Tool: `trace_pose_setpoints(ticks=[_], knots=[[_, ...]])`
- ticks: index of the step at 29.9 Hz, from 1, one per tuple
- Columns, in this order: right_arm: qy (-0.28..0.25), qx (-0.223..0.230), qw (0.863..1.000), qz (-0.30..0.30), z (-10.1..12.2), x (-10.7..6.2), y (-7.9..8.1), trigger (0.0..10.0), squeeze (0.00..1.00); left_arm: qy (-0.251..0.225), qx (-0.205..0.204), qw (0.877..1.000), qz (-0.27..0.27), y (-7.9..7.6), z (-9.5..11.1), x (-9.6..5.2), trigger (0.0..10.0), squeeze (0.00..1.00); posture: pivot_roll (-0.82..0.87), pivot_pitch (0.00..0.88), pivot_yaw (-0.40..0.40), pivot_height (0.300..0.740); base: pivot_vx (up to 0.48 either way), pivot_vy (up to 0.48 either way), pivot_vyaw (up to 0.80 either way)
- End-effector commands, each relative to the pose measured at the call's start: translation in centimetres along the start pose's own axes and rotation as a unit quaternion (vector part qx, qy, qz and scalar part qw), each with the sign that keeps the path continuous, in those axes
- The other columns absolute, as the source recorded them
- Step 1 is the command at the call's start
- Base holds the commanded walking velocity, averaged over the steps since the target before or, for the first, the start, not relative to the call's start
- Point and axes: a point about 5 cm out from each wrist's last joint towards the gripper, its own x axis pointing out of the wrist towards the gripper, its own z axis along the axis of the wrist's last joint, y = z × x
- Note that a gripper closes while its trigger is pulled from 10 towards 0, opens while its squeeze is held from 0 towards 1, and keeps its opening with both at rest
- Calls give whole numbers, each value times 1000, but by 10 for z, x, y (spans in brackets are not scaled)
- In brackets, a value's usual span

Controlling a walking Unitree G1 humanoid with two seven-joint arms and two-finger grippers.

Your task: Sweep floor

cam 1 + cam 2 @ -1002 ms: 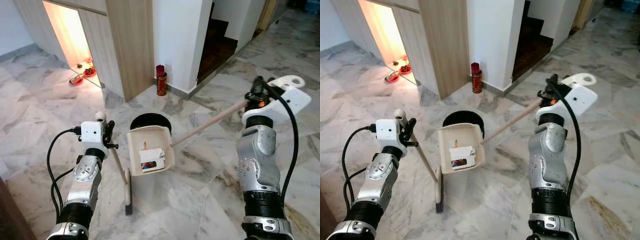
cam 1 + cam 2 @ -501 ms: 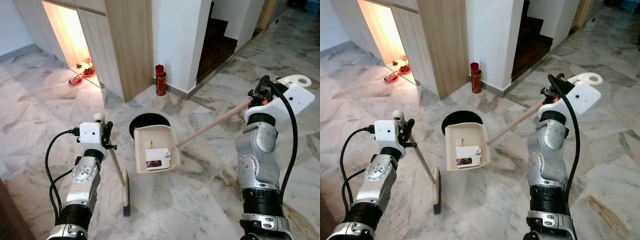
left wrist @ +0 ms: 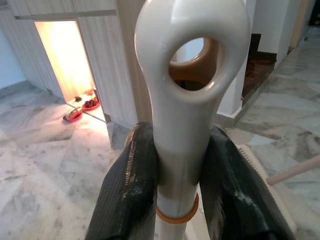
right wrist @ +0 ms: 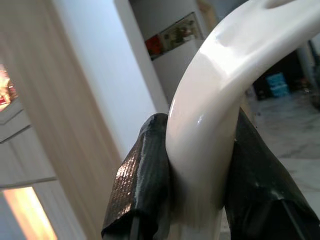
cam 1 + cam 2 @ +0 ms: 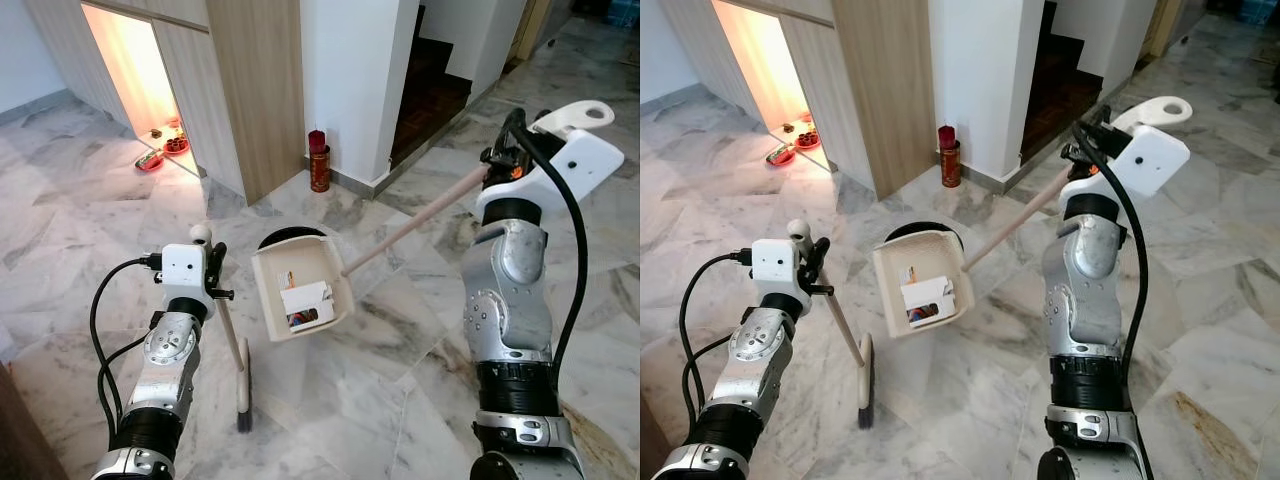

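Observation:
A beige dustpan (image 5: 297, 283) on a long wooden pole (image 5: 410, 228) is lifted off the marble floor, tilted, with a white paper scrap and small coloured bits (image 5: 305, 303) inside. My right gripper (image 5: 505, 165) is shut on the dustpan's white handle (image 4: 225, 100) at the pole's upper end. My left gripper (image 5: 212, 268) is shut on the cream broom handle (image 3: 187, 125); the broom's shaft slants down to its head (image 5: 243, 390) on the floor, left of the dustpan.
A black round bin (image 5: 292, 241) stands just behind the dustpan. A red candle holder (image 5: 319, 159) sits at the white wall's foot. A lit alcove with red bowls (image 5: 160, 150) lies far left, dark stairs (image 5: 440, 85) behind the wall.
My right arm has risen and lifted the dustpan higher and a little to the left, over the bin's near edge. The broom head has shifted slightly to the left.

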Motion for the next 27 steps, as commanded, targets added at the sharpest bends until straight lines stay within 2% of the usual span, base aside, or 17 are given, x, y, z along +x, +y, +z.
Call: trace_pose_setpoints(ticks=[1,9,27], knots=[[-57,23,998,27,25,3,15,10000,0,-25,9,1000,7,5,13,6,10000,0,-29,0,27,740,270,0,0],[-53,34,997,40,24,-1,22,10000,0,-25,12,1000,3,5,11,3,10000,0,-25,0,25,740,312,0,0],[-47,45,996,54,26,2,24,10000,0,-32,6,999,3,2,12,4,10000,0,-29,0,5,740,360,0,0]])
